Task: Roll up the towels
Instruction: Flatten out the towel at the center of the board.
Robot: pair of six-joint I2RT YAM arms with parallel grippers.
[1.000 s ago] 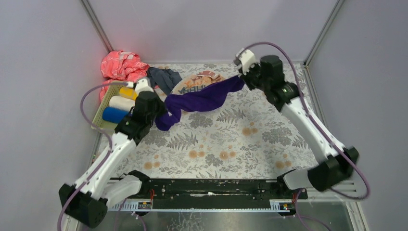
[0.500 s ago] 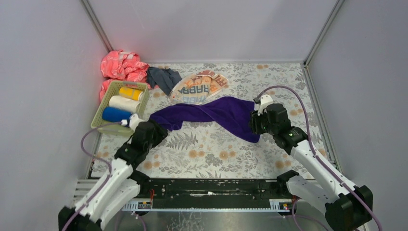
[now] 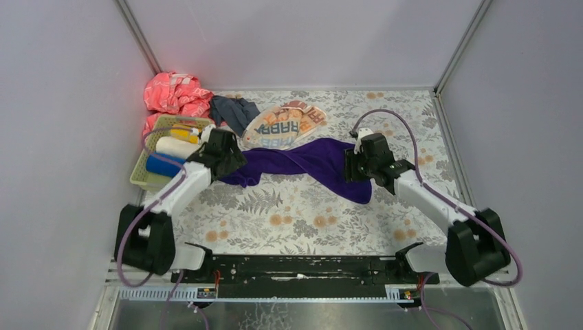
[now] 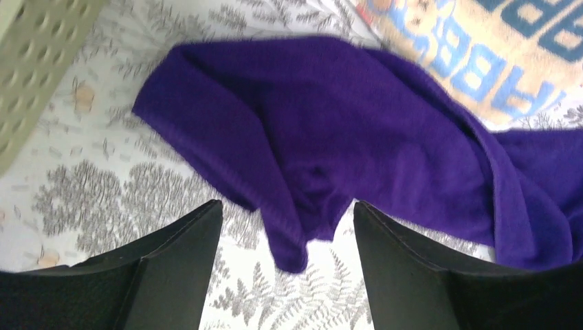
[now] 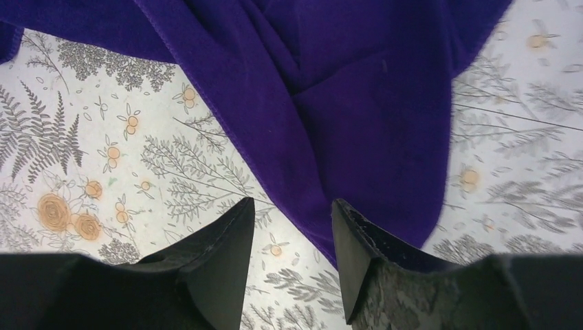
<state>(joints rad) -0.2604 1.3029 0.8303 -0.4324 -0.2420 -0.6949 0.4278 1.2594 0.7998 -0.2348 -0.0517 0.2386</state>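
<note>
The purple towel point(image 3: 302, 161) lies stretched and twisted across the floral cover, from left to right. My left gripper point(image 3: 234, 163) is open over its left end; in the left wrist view a corner of the purple towel point(image 4: 330, 124) hangs loose between the spread fingers point(image 4: 182, 254). My right gripper point(image 3: 352, 168) is open at the right end, where the purple towel point(image 5: 357, 103) lies flat and ungripped, partly under the right finger point(image 5: 354, 240). The cream RABBIT towel point(image 3: 285, 124) and the dark grey-blue towel point(image 3: 234, 110) lie behind it.
A pale green basket point(image 3: 141, 180) at the left holds a yellow roll point(image 3: 180, 132), a white roll point(image 3: 172, 146) and a blue roll point(image 3: 163, 163). A pink cloth point(image 3: 175, 93) is heaped in the back left corner. Walls close in the sides and back.
Both grippers brought the purple towel down from the air onto the cover and opened, letting it go. The left arm has come down beside the basket.
</note>
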